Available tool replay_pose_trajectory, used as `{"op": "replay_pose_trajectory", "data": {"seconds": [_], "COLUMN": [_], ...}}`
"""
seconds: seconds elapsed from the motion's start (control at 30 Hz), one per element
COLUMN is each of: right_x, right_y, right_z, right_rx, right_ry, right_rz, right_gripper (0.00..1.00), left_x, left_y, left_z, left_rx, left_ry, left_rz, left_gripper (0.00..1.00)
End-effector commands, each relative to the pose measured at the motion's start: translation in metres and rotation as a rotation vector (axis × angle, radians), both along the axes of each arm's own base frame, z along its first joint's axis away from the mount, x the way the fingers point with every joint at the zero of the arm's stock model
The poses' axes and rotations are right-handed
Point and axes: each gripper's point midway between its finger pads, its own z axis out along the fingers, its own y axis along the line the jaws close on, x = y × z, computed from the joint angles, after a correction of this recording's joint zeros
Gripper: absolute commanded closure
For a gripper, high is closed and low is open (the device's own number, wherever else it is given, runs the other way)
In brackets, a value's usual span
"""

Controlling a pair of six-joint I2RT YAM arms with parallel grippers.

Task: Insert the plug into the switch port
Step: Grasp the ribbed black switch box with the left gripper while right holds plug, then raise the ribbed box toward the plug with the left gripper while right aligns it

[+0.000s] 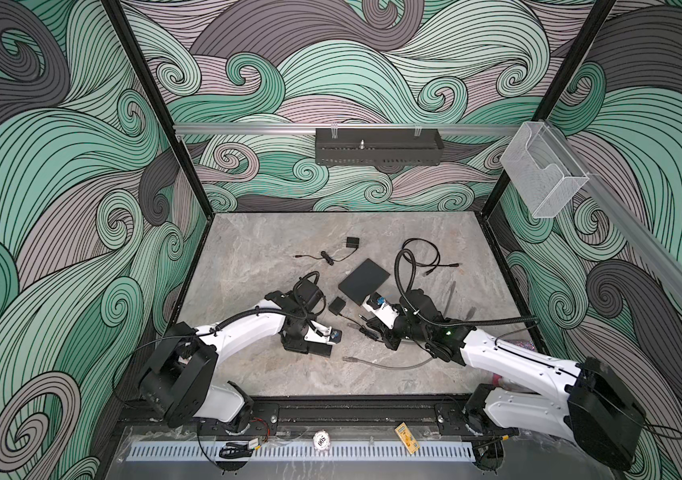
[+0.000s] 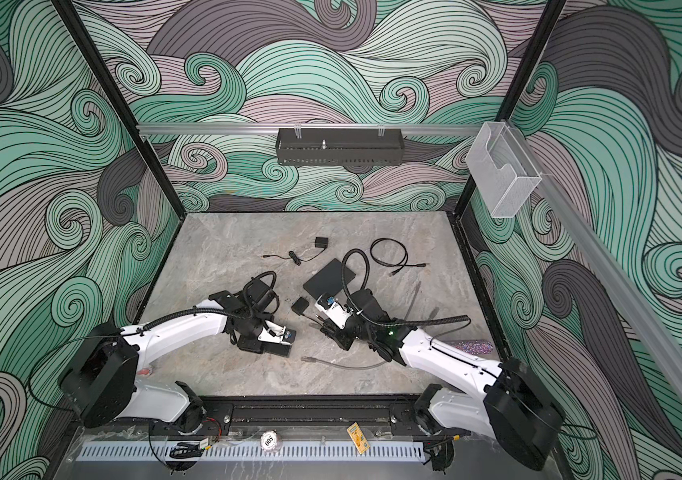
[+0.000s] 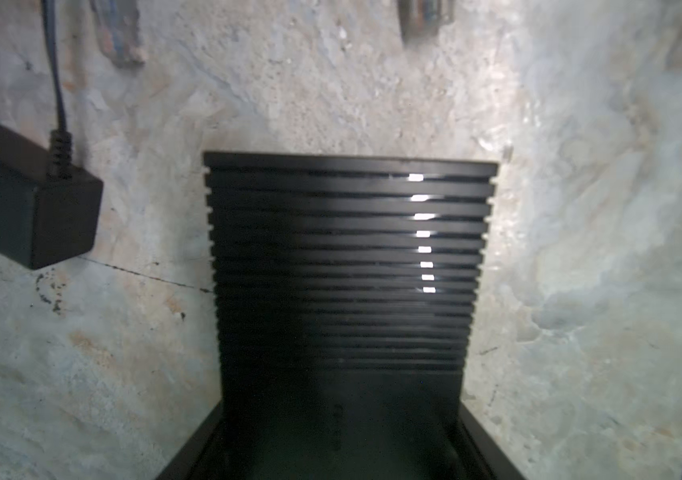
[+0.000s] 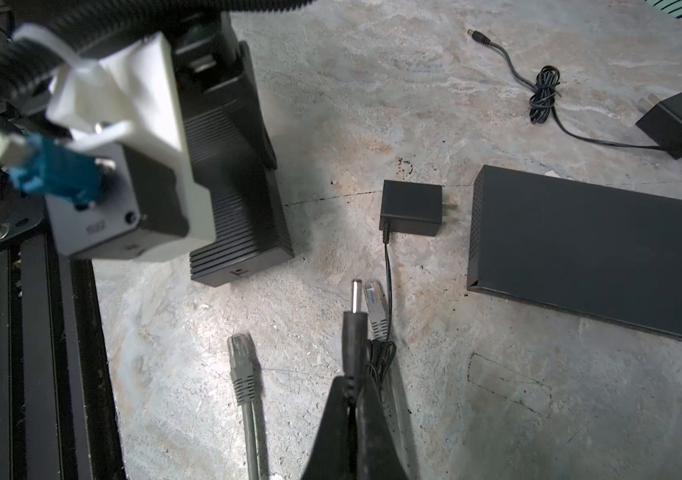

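Note:
My right gripper (image 4: 351, 384) is shut on the cable end of a black barrel plug (image 4: 354, 328), whose metal tip sticks out low over the table. The plug's thin cable runs to a small black adapter (image 4: 411, 206) lying beside a flat black box with side vent holes, seen in both top views (image 1: 364, 281) (image 2: 328, 279). No port shows on its visible faces. My left gripper (image 3: 343, 405) rests low at the left, its jaws closed on the sides of the switch, a black ribbed box (image 3: 347, 249) (image 4: 243, 232) whose end faces the plug.
A second adapter (image 4: 680, 124) with a bundled cable (image 4: 545, 93) lies at the back. A grey ethernet cable (image 1: 385, 365) ends in a plug (image 4: 241, 361) near my right gripper, with another ethernet plug (image 4: 374, 307) beside the barrel plug. A black cable loop (image 1: 422, 253) lies back right.

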Motion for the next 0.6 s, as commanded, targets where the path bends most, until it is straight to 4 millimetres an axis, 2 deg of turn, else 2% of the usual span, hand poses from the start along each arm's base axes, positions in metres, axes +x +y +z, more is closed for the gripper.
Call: {"op": "replay_pose_trajectory", "data": {"seconds": [0.0, 0.1, 0.23, 0.3, 0.37, 0.43, 0.47, 0.57], "right_x": [0.002, 0.011, 0.032, 0.041, 0.039, 0.032, 0.025, 0.008], "right_y": [-0.002, -0.005, -0.015, -0.019, -0.019, -0.016, -0.015, -0.008], "right_z": [-0.002, 0.01, 0.051, 0.069, 0.071, 0.06, 0.052, 0.03], "right_rx": [-0.049, -0.082, -0.148, -0.174, -0.194, -0.195, -0.198, -0.221], "right_ry": [0.002, -0.055, -0.207, -0.272, -0.292, -0.253, -0.215, -0.168], "right_rz": [-0.004, -0.019, -0.058, -0.071, -0.036, -0.004, 0.016, 0.058], "right_gripper": [1.0, 1.0, 1.0, 1.0, 1.0, 1.0, 1.0, 1.0], "left_x": [0.002, 0.003, 0.004, 0.004, 0.007, 0.013, 0.018, 0.039], "left_y": [-0.006, -0.005, -0.007, -0.009, -0.011, -0.015, -0.018, -0.031], "left_z": [0.0, -0.006, -0.007, -0.005, 0.001, 0.014, 0.026, 0.082], "left_rx": [-0.023, -0.008, -0.012, -0.022, -0.036, -0.06, -0.083, -0.259], "left_ry": [0.039, 0.053, 0.061, 0.055, 0.04, 0.003, -0.026, -0.16], "left_rz": [-0.045, -0.031, -0.02, -0.024, -0.025, 0.011, 0.056, 0.254], "left_gripper": [0.73, 0.63, 0.47, 0.02, 0.01, 0.01, 0.01, 0.01]}}
